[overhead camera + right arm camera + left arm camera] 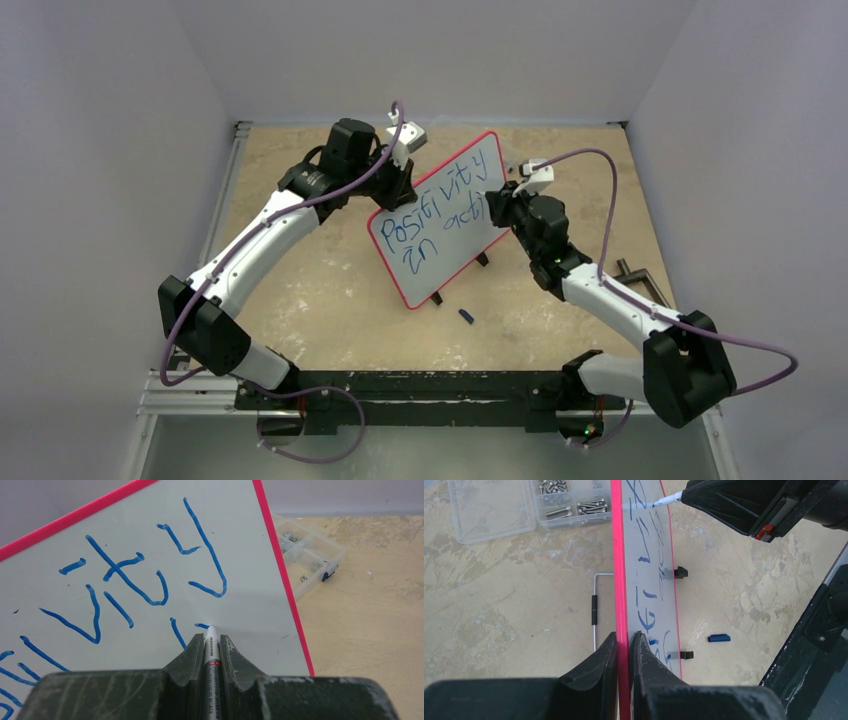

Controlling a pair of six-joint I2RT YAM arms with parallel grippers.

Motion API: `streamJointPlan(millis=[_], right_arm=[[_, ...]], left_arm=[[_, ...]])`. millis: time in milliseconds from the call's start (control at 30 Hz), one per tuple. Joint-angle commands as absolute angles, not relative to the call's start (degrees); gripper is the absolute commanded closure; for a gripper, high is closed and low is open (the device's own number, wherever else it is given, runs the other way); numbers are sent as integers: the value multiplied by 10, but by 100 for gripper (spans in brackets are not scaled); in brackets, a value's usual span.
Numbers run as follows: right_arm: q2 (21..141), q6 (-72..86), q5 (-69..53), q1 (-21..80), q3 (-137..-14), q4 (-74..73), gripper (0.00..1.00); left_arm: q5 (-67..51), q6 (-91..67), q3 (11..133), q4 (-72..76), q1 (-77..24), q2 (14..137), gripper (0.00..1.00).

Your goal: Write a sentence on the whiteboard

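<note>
Red-framed and glossy white, the whiteboard (440, 215) stands on its 2 black feet on the surface (330, 290). Its long axis runs straight away from the left pincer (626, 636), which is clamped tight on the frame edge. The right pincer (211, 637) is closed around a marker (212, 660), whose tip touches the board directly ahead, just below the "y". Line 2 looks unfinished. Strokes should head rightward, where little white is left before the frame. A parts box (310, 550) lies beyond that edge.
</note>
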State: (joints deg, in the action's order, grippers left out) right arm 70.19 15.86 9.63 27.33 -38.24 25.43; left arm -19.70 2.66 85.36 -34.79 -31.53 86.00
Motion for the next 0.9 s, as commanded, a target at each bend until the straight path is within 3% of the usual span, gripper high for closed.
streamJointPlan(millis=[0, 867], right_arm=[[690, 166, 101, 275, -400, 264, 100], [655, 165, 132, 269, -359, 271, 100]], left_arm=[[-189, 90, 838, -400, -321, 856, 100], [-185, 93, 835, -401, -322, 849, 100]])
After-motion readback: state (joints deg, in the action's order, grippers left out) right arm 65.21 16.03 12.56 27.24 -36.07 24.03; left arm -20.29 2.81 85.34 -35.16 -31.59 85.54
